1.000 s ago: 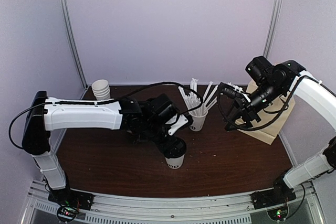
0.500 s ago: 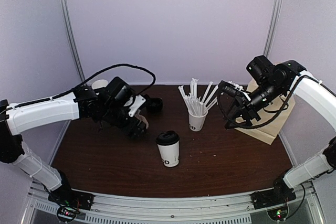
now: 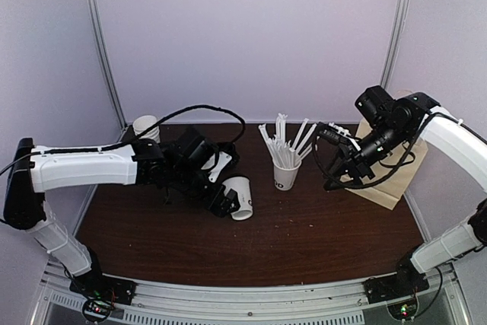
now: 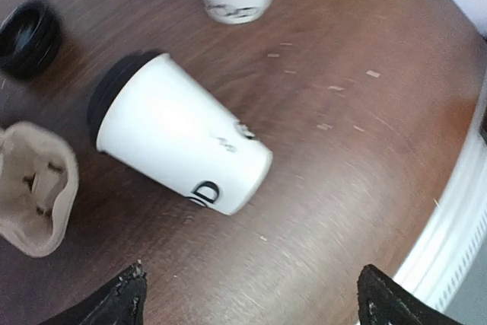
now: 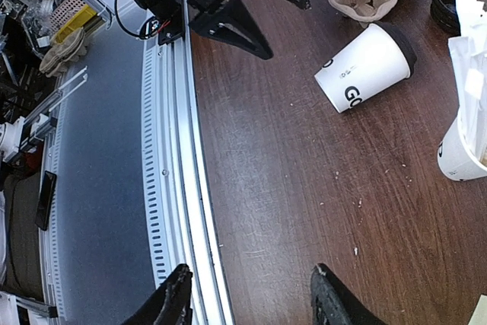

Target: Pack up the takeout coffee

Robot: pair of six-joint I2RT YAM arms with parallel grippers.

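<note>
The takeout coffee (image 3: pixel 240 196), a white paper cup with a black dome lid, lies on its side on the brown table, lid toward the back. It also shows in the left wrist view (image 4: pixel 179 138) and the right wrist view (image 5: pixel 365 66). My left gripper (image 3: pixel 224 200) is open and empty, just left of the fallen cup; in its wrist view (image 4: pixel 251 302) the cup lies ahead of the fingertips, not between them. My right gripper (image 3: pixel 335 177) is open and empty, held above the table at the right (image 5: pixel 251 294), in front of the brown paper bag (image 3: pixel 388 182).
A lidless cup of white straws (image 3: pixel 287 173) stands behind the coffee. A stack of white cups (image 3: pixel 146 128) is at the back left. A cardboard cup carrier (image 4: pixel 34 188) and black lids (image 4: pixel 27 36) lie beside the coffee. The table's metal rail (image 5: pixel 179 211) runs along the front.
The coffee stood upright before and now lies tipped on its side. My left arm drew back to the left, then swung right again to the cup. The right arm barely moved.
</note>
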